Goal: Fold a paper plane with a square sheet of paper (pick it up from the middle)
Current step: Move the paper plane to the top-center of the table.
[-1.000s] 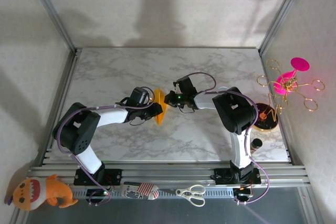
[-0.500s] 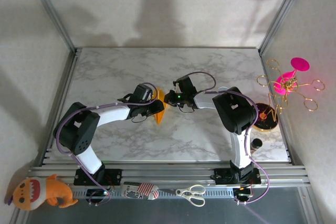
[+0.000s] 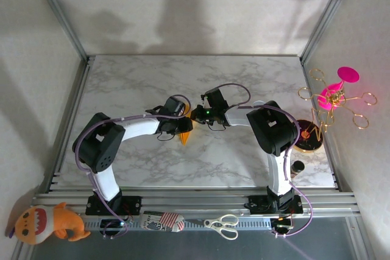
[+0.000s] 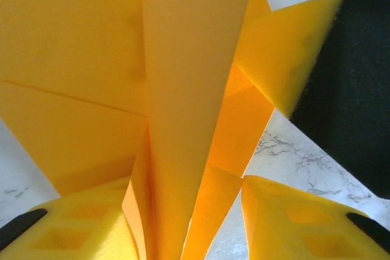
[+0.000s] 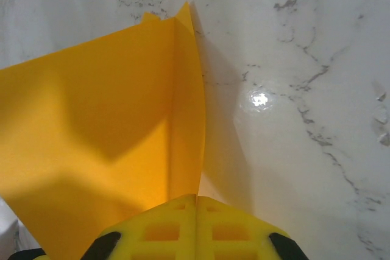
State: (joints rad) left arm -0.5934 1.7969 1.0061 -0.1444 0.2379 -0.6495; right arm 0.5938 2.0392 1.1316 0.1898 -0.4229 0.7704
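The paper plane is an orange-yellow folded dart held upright over the middle of the marble table, its tip pointing toward the near edge. My right gripper is shut on its back end; in the right wrist view the closed fingers pinch the centre fold of the plane. My left gripper is pressed in from the left. In the left wrist view the jaws stand open with the plane's folded layers running between the fingers. The square sheet appears only in this folded form.
A pink and gold wire stand and a dark round dish sit at the right edge. Scissors, a striped pouch and an orange plush toy lie on the front rail. Metal frame posts border the table.
My left gripper has moved right, sliding onto the plane until its fingers straddle the folds; less orange paper shows from above. The right gripper has held still.
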